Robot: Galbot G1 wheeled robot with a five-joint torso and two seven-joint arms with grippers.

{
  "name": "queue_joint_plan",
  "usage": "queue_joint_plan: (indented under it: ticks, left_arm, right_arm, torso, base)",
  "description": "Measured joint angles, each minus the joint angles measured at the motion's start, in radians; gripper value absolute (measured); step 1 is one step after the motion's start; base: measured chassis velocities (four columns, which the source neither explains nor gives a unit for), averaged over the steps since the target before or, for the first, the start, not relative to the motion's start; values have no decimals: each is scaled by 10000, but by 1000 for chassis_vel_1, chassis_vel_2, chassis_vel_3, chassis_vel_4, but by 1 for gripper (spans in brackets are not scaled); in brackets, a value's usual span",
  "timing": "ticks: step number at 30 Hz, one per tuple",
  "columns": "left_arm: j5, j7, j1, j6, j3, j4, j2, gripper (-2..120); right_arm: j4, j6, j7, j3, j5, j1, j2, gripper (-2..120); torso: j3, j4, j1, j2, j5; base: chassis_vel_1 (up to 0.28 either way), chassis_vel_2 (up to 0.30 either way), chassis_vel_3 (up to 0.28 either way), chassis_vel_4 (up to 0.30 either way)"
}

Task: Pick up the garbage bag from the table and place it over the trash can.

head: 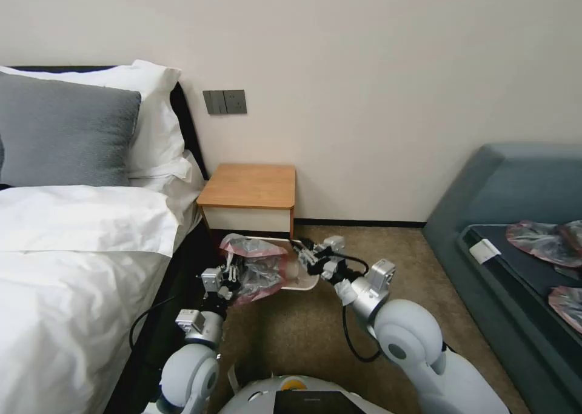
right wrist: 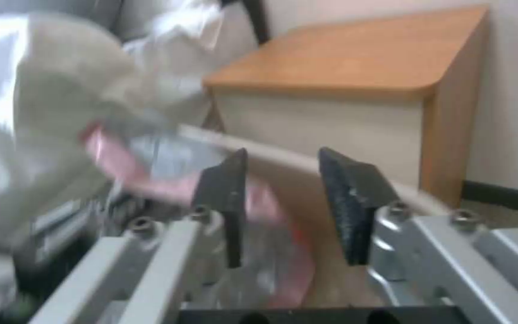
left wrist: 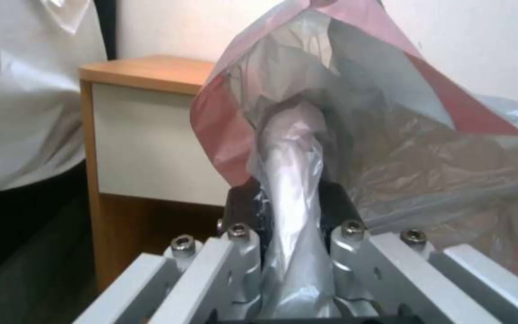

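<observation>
Left gripper (left wrist: pixel 289 211): my left jaws are clamped on a twisted fold of the bag, which runs up between the dark pads (left wrist: pixel 244 207) and billows out past them. From the head view this gripper (head: pixel 229 276) sits low, in front of the table and close to the bed's edge.

Right gripper (right wrist: pixel 283 202): my right jaws stand apart with nothing between them, the two dark pads (right wrist: pixel 349 198) well clear of each other. From the head view it (head: pixel 303 251) hangs over the far right part of the can's rim.

Bag (head: pixel 257 268): crumpled grey plastic with a pinkish-red rim, off the table, bunched over the left side of the can's mouth and held up by my left gripper. From the left wrist its open mouth (left wrist: pixel 355 112) rises above the pads, pink band along the edge.

Can (head: pixel 302 285): on the carpet just in front of the table, its pale rim showing to the right of the bag; the rest is hidden by plastic.

Table (head: pixel 250 186): against the wall, between the bed and the sofa, its orange-brown top bare.

Bed (head: pixel 79 244): to my left, white sheets.

Sofa (head: pixel 515 190): to my right, with other grey-pink bags (head: pixel 545 241) lying on the seat.
</observation>
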Motion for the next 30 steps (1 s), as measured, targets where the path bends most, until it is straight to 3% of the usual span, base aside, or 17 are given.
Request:
queue_joint_plan:
  ticks: [2, 12, 15, 18, 23, 30]
  left_arm:
    - [-119, -4, -33, 51, -101, -122, 25, 9]
    - [-209, -19, -30, 125, -190, -430, 136, 9]
    - [-224, -18, -19, 135, -191, -526, 182, 9]
    - [-239, 10, 4, 117, -183, -543, 206, 9]
    - [-277, 38, 25, 73, -142, -578, 229, 9]
    - [-324, 90, 62, 67, -127, -682, 311, 9]
  right_arm:
    - [-114, 21, -326, -198, -409, 46, -57, 50]
    - [-389, 36, -324, -773, -645, 383, 0, 80]
    - [-651, 129, -268, -869, -732, 577, 124, 95]
    - [-791, 234, -263, -900, -782, 645, 205, 99]
    - [-995, 413, -251, -995, -858, 664, 328, 89]
    - [-1417, 635, -244, -1204, -1101, 857, 576, 59]
  torso:
    - [0, 0, 0, 0, 2]
    - [0, 1, 0, 0, 0]
    - [-1, 0, 0, 0, 0]
    - [-1, 1, 0, 0, 0]
    - [-1, 0, 0, 0, 0]
    - [-1, 1, 0, 0, 0]
  base:
    - [0, 0, 0, 0]
    - [0, 0, 0, 0]
    - [0, 0, 0, 0]
    - [0, 0, 0, 0]
    - [0, 0, 0, 0]
    - [0, 0, 0, 0]
